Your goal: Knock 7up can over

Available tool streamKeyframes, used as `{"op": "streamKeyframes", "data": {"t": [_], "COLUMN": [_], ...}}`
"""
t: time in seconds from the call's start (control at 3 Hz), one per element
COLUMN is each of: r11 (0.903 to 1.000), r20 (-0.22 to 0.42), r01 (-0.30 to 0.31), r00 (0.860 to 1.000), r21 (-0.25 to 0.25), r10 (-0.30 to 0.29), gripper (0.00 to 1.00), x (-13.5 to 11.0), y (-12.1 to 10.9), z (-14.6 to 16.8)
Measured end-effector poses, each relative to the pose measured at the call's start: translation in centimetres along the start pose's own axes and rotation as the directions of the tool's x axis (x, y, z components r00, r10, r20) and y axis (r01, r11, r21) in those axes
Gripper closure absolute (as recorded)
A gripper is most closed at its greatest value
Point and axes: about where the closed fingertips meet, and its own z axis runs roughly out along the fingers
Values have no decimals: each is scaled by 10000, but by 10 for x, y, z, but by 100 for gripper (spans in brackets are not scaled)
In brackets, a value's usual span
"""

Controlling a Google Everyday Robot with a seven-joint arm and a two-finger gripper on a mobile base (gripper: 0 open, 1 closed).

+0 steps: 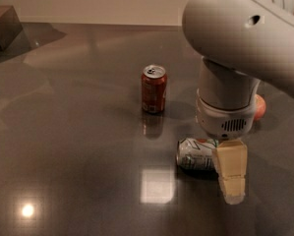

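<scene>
The 7up can (195,154) lies on its side on the dark glossy table (73,146), its silver top facing left. It is silvery-white with dark print and a small red-green mark. My gripper (230,177) hangs from the big white arm right beside the can's right end and partly covers it. The tan fingers (230,161) point down at the table. A red can (153,88) stands upright farther back and to the left.
An orange ball (259,107) sits behind the arm at the right. A dark box (4,26) stands at the far left back corner. Ceiling lights reflect on the table in front of the can.
</scene>
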Motion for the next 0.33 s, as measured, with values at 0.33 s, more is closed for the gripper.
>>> {"op": "streamKeyframes", "data": {"t": [0.33], "r11": [10000], "r20": [1], "r01": [0], "r00": [10000], "r21": [1], "r10": [0], "gripper": [0], "x": [0], "y": [0], "z": [0]}}
